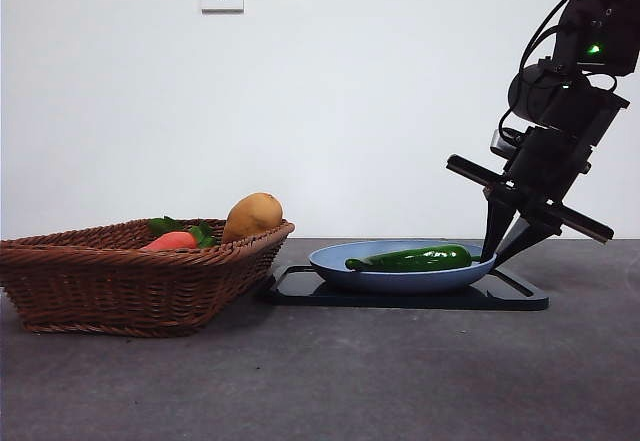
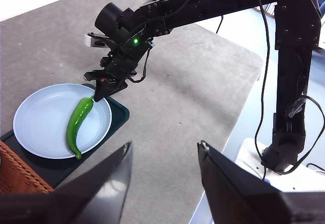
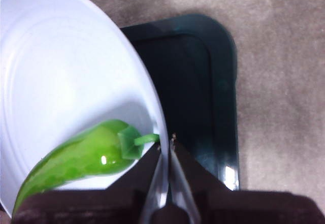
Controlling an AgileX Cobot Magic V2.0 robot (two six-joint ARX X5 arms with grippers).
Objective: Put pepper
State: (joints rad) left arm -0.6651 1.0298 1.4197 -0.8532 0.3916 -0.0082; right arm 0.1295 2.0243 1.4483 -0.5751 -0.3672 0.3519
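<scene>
Pepper [image 1: 418, 257] placement looks done from where I sit: it lies lengthwise in the pale blue plate [image 1: 340, 257], which sits on the dark tray [image 1: 520, 296] beside the wicker basket [image 1: 120, 281]. My right gripper [image 3: 166, 141] is at the plate's rim by the pepper's stem end, its jaws closed with the rim between them; whether a tip touches the stem I can't quite make out, since the close view is cramped there. My left gripper [image 2: 165, 155] hangs well apart over the grey surface [image 2: 193, 92], jaws spread and empty. The basket holds the yellow-brown potato [image 1: 252, 215] and the orange-red item [image 1: 172, 241]. I judge that only letting go of the rim and backing the right arm away is left.
</scene>
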